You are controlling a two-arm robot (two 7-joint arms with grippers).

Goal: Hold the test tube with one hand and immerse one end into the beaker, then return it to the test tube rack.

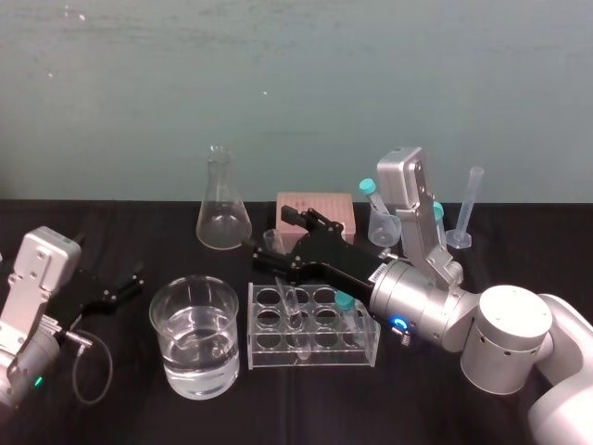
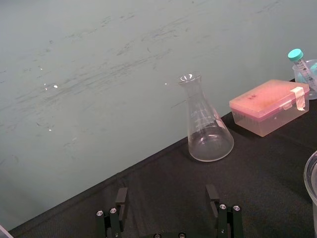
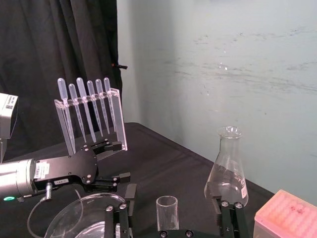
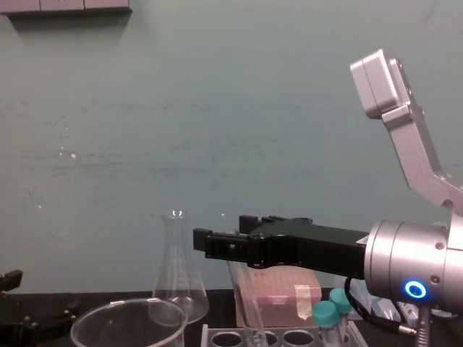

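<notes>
We find the beaker [image 1: 156, 315], holding clear liquid, and the test tube rack [image 1: 320, 352] nearest on the surface. The test tube [image 1: 293, 315] leans in a rack hole. The right claw [image 3: 171, 192] flanks its mouth, fingers apart. The left claw [image 2: 167, 191] sits at left, also apart.

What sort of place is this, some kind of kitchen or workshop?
Most likely a laboratory bench. A conical flask, a beaker of clear liquid and a test tube rack stand on a black table; the right gripper hangs open around a test tube, the left gripper lies beside the beaker.
</notes>
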